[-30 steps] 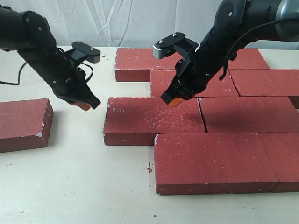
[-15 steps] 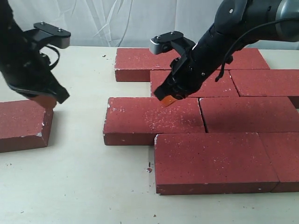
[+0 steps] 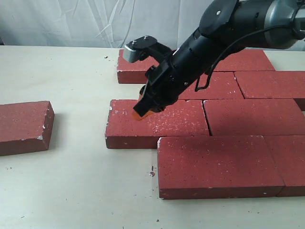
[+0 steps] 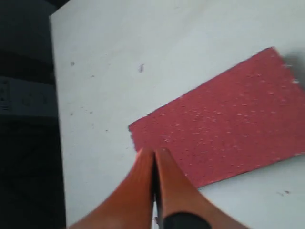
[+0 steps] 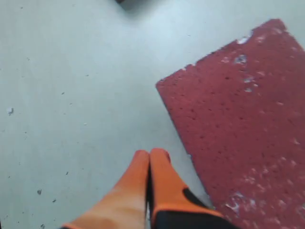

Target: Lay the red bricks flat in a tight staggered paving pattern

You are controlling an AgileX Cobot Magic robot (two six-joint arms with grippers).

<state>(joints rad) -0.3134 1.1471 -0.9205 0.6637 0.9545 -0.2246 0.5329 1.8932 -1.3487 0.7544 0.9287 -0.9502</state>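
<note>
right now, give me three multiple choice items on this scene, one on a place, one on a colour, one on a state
1. Where does the lone brick lie?
A) stacked on the paved bricks
B) flat on the table, apart from the paved bricks, at the left of the exterior view
C) upright on its end

2. What colour are the tips of the right tool?
A) blue
B) green
C) orange

3. How is the right tool?
A) shut, holding nothing
B) wide open
C) shut on a brick

Answers: 1 B, bare table separates it from the group. 2 C, orange tips show in the exterior and right wrist views. 3 A, its tips press together with nothing between them.
</note>
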